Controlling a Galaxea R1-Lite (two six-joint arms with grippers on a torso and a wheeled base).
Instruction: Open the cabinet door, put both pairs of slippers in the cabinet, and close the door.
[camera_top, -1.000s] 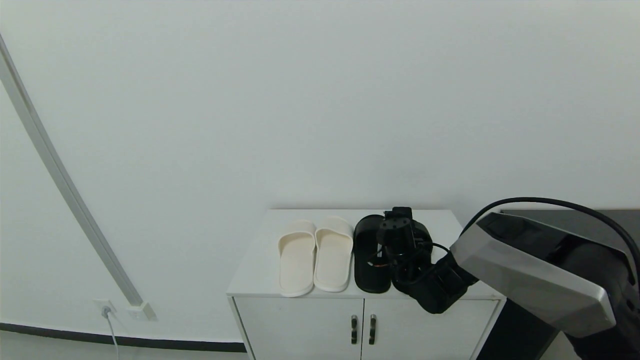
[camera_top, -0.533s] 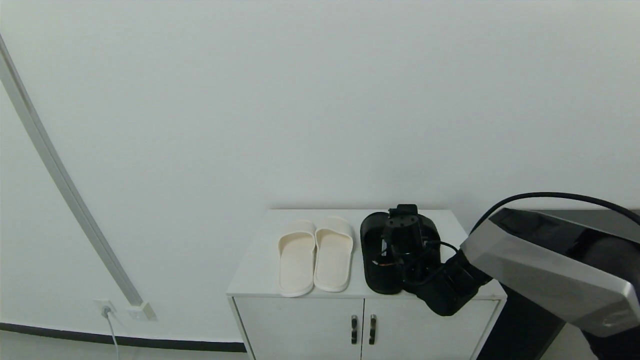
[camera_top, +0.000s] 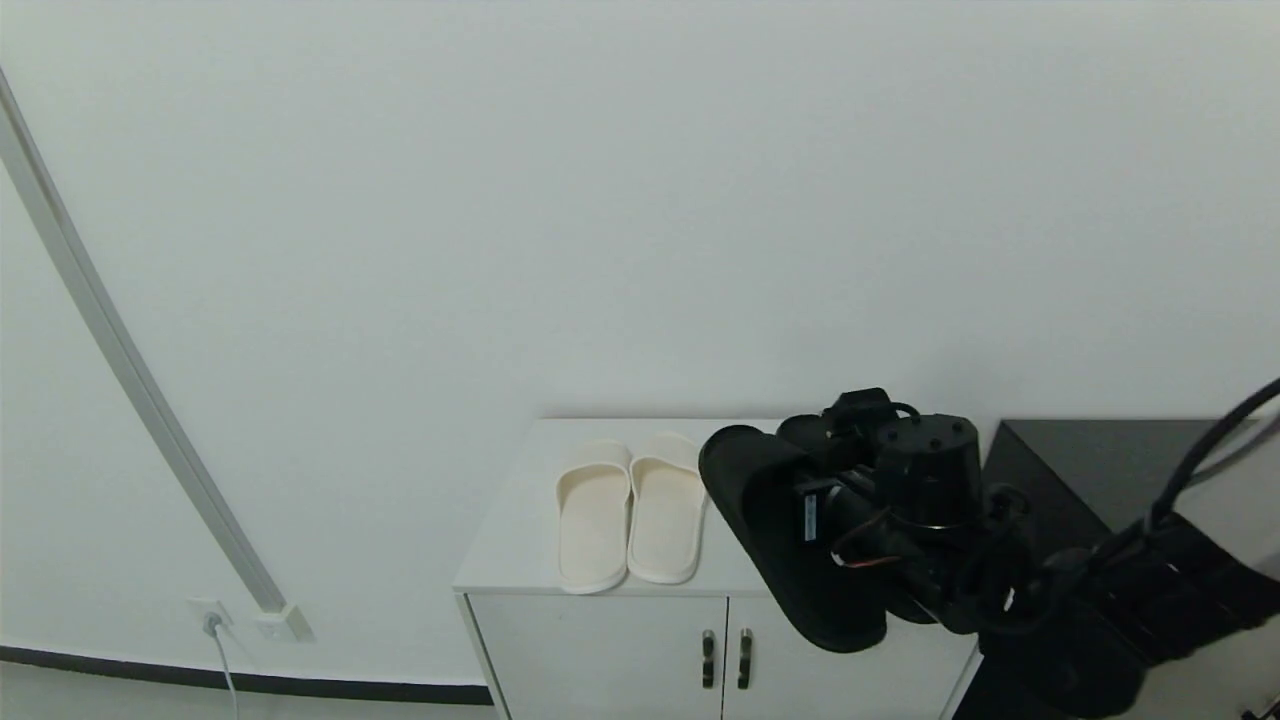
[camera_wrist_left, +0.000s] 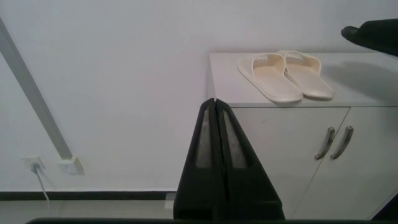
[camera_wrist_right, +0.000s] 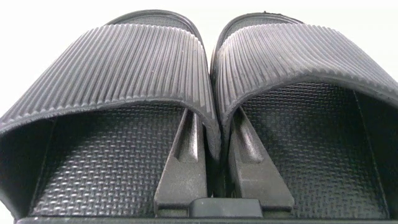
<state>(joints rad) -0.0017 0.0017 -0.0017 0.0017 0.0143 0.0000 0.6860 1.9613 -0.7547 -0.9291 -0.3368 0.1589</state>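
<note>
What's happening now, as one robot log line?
right gripper: jaws shut on black slippers, held aloft | left gripper: jaws shut, empty | white slippers: on cabinet top | cabinet doors: closed

Black right arm (camera_top: 925, 470), looping cables (camera_top: 1003, 590), red wires (camera_top: 850, 548); tapered black left claw (camera_wrist_left: 214, 103).

A plain indoor room, furnished like a home entryway but bare as a test space: a blank white wall (camera_top: 640, 200), a low white two-door cabinet (camera_top: 500, 560) with cream slippers (camera_top: 630, 510) on top, a wall socket (camera_top: 208, 615) and a slanting grey cable duct (camera_top: 110, 340) at the left, and dark skirting (camera_top: 250, 683) below.
</note>
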